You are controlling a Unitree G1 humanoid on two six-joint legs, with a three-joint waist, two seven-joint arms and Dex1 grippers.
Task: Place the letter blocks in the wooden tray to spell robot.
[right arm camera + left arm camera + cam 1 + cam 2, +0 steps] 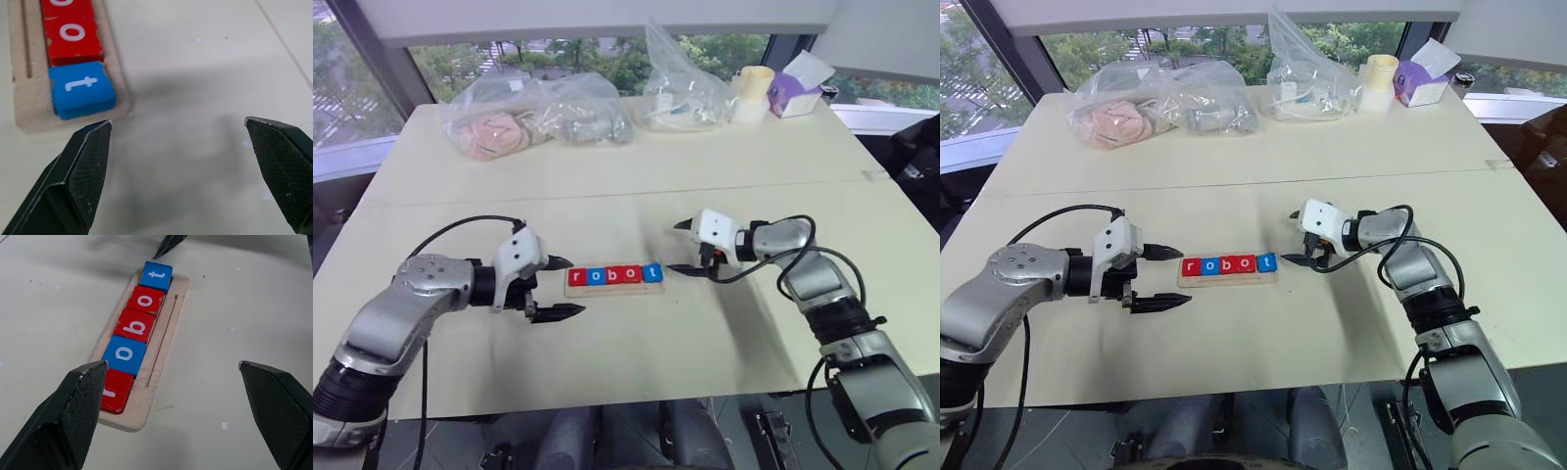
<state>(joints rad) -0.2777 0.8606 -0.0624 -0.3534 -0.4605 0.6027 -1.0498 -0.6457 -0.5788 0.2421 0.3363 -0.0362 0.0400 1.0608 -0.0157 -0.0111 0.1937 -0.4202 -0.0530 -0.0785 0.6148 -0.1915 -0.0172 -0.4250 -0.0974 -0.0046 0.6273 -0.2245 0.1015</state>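
The wooden tray (617, 290) lies at the middle of the table. Five letter blocks sit in it in a row reading robot: red r (576, 278), blue o (594, 277), red b (614, 275), red o (632, 274), blue t (652, 272). My left gripper (576, 286) is open at the tray's r end, low over the table, holding nothing. My right gripper (673, 247) is open just off the t end, also empty. In the right wrist view the t block (83, 89) lies flat in the tray (24, 98), apart from the right gripper (178, 122).
Clear plastic bags (533, 119) (677, 90), a pale cup (751, 93) and a purple tissue box (798, 93) stand along the table's far edge. A seam crosses the table (607, 196) behind the tray. Bare tabletop surrounds the tray.
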